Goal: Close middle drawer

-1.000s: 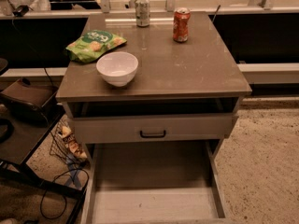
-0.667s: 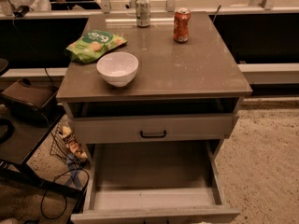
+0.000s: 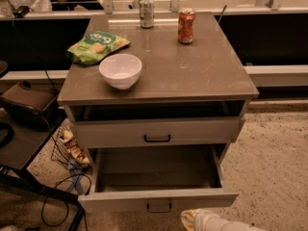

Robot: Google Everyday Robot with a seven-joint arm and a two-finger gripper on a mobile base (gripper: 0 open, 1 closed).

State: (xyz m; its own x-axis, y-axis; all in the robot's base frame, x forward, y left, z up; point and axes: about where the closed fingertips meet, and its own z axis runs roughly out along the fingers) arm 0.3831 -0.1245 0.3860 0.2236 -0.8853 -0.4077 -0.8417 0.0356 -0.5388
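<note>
The middle drawer (image 3: pixel 159 198) is pulled well out of the grey-beige cabinet. Its pale bare inside (image 3: pixel 159 170) shows, and its flat front carries a small black bar handle (image 3: pixel 159 207). Above it the uppermost drawer (image 3: pixel 156 131) stands a little way out, with its own black handle. My gripper (image 3: pixel 204 220) is a whitish shape at the bottom edge of the view. It sits just in front of and below the middle drawer's front, right of the handle. The lowest drawer is hidden.
On the cabinet top (image 3: pixel 192 76) stand a white bowl (image 3: pixel 120 70), a green snack bag (image 3: pixel 96 46), a silver can (image 3: pixel 146 11) and an orange can (image 3: pixel 186 26). A dark chair frame (image 3: pixel 29 143), a wire basket (image 3: pixel 70 148) and cables are at the left. Speckled floor (image 3: pixel 274 162) is at the right.
The middle drawer has slid inward, so its front and handle now show in full. My gripper has come into view at the bottom edge. The cabinet top items have not moved.
</note>
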